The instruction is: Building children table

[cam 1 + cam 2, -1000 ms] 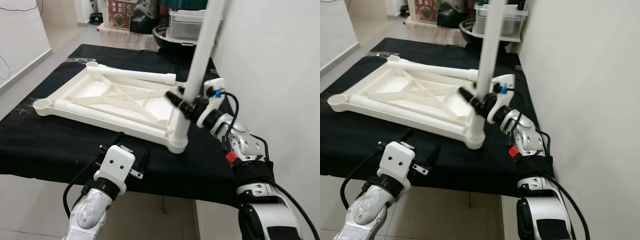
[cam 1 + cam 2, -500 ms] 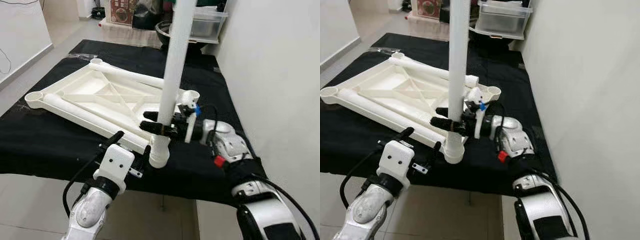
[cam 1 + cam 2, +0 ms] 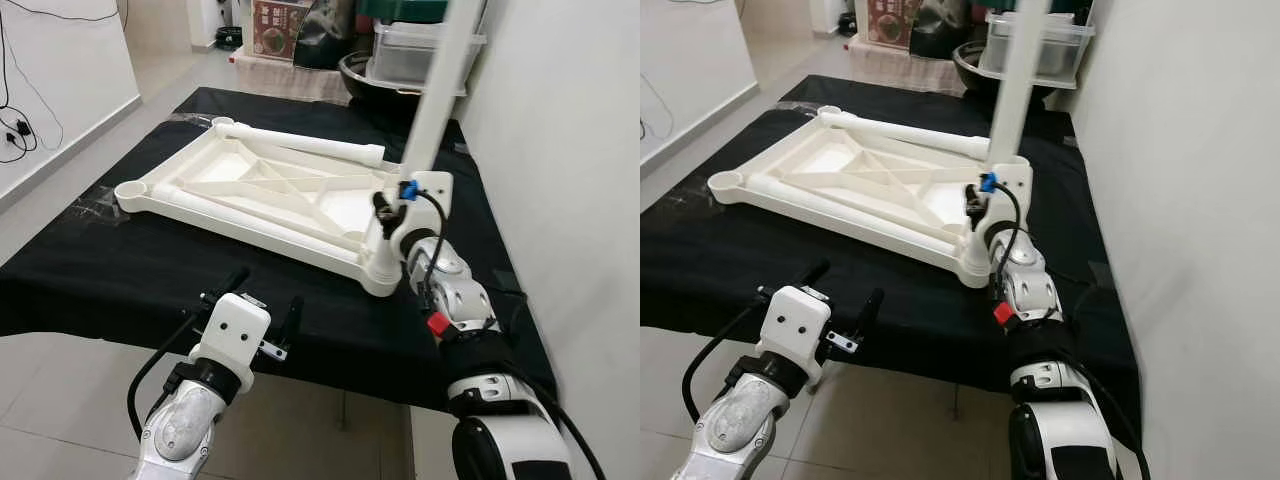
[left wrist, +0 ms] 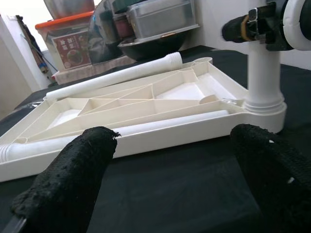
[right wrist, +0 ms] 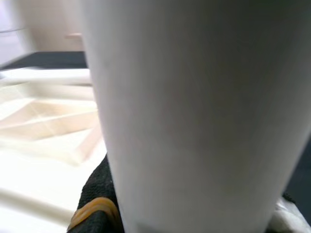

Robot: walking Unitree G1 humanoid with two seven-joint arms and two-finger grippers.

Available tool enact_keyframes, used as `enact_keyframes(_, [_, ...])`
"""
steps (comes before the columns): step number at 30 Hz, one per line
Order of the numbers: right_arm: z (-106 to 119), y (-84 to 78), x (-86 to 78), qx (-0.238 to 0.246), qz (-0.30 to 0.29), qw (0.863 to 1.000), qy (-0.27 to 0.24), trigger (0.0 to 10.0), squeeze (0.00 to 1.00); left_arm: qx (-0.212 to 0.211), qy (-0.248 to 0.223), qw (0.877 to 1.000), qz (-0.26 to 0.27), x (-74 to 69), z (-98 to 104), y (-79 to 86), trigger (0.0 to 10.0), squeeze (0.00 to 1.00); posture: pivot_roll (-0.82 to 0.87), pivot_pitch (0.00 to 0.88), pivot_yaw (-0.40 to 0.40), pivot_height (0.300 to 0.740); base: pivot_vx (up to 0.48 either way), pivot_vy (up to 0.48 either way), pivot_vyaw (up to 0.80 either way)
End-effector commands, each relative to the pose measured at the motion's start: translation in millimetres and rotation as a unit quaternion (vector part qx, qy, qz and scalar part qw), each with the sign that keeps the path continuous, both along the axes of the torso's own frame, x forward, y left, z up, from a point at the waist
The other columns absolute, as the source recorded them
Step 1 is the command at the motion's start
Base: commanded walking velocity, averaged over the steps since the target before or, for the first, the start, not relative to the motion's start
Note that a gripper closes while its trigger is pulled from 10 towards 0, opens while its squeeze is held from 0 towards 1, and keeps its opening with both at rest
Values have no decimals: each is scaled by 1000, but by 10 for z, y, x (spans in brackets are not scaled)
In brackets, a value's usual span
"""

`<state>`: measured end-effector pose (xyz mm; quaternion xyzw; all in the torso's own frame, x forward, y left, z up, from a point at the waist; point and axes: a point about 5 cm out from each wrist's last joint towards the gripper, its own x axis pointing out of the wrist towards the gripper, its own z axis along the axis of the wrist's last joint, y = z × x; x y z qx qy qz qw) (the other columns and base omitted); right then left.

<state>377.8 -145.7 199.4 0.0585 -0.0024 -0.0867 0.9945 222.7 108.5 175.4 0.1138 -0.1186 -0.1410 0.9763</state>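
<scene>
A white plastic tabletop [image 3: 270, 195] is lying upside down on a black-covered table [image 3: 90, 280]. The right gripper [image 3: 385, 210] is clasping an upright white leg [image 3: 435, 90] at its near right corner socket. Near the table's edge, the left gripper [image 4: 175, 170] is hovering wide open, empty.

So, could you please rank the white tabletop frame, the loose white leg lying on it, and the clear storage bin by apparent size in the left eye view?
1. White tabletop frame, by far the largest.
2. Loose white leg and clear storage bin: unsure, since the bin is farther back and partly hidden.
</scene>
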Motion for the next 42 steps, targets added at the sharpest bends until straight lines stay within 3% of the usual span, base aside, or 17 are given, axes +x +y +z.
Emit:
enact_keyframes(1, [-93, -52, -66, 15, -70, 997, 26, 0, 0, 2, 6, 1000, -7, 8, -35, -36, 10000, 0, 112, 82, -88, 740, 0, 0, 0])
enact_keyframes(2, [-98, 48, -63, 26, -58, 998, 23, 10000, 0, 2, 6, 1000, -6, 6, -36, -30, 10000, 0, 113, 80, -90, 740, 0, 0, 0])
enact_keyframes(3, [-98, 48, -63, 26, -58, 998, 23, 10000, 0, 2, 6, 1000, -6, 6, -36, -30, 10000, 0, 113, 80, -90, 740, 0, 0, 0])
enact_keyframes(4, [-71, 145, -47, 34, -37, 999, 5, 10000, 1000, 3, 5, 1000, -5, 10, -34, -22, 10000, 0, 113, 78, -91, 740, 0, 0, 0])
enact_keyframes(9, [44, 174, -21, 45, -18, 998, -42, 10000, 1000, 3, 5, 1000, -3, 14, -36, -24, 10000, 0, 111, 73, -102, 740, 0, 0, 0])
enact_keyframes(10, [86, 141, 3, 53, -2, 997, -56, 10000, 518, 4, 6, 1000, -3, 10, -41, -24, 10000, 0, 112, 77, -101, 740, 0, 0, 0])
enact_keyframes(12, [115, 115, 20, 58, 8, 996, -64, 10000, 518, 4, 6, 1000, -3, 10, -43, -24, 10000, 0, 112, 78, -105, 740, 0, 0, 0])
enact_keyframes(13, [176, 82, 43, 53, 36, 994, -88, 10000, 0, 7, 4, 1000, -7, 12, -38, -29, 10000, 0, 111, 80, -105, 740, 0, 0, 0])
enact_keyframes(19, [282, 103, 71, 20, 200, 970, -134, 10000, 0, 5, -4, 1000, -2, 56, 2, -10, 10000, 0, 111, 76, -107, 740, 0, 0, 0])
enact_keyframes(20, [223, 115, 53, 8, 334, 937, -105, 10000, 0, 7, -3, 1000, -1, 57, -12, -4, 10000, 0, 112, 73, -108, 740, 0, 0, 0])
enact_keyframes(23, [192, 115, 38, 9, 381, 920, -89, 10000, 0, 8, -2, 1000, -1, 53, -21, -5, 10000, 0, 112, 73, -108, 740, 0, 0, 0])
enact_keyframes(27, [46, 220, -205, -16, 593, 805, -25, 10000, 0, 8, 3, 1000, 0, 12, -48, -8, 10000, 0, 123, 51, -112, 740, 0, 0, 0])
enact_keyframes(34, [-15, 338, -319, -35, 673, 738, -14, 10000, 0, 9, 9, 1000, -7, -31, -67, -36, 10000, 0, 125, 32, -124, 740, 0, 0, 0])
enact_keyframes(35, [-2, 393, -289, -38, 675, 737, -20, 1333, 0, 9, 9, 1000, -9, -35, -73, -47, 10000, 0, 123, 32, -124, 740, 0, 0, 0])
enact_keyframes(37, [27, 439, -257, -35, 669, 742, -29, 0, 0, 7, 9, 1000, -8, -34, -75, -54, 10000, 0, 116, 36, -115, 740, 0, 0, 0])
enact_keyframes(41, [63, 463, -228, -33, 661, 749, -40, 0, 0, 8, 8, 1000, -8, -25, -71, -59, 10000, 0, 117, 41, -116, 740, 0, 0, 0])
enact_keyframes(42, [96, 455, -170, -31, 627, 777, -51, 0, 0, 8, 7, 1000, -7, -10, -66, -55, 10000, 0, 117, 42, -117, 740, 0, 0, 0])
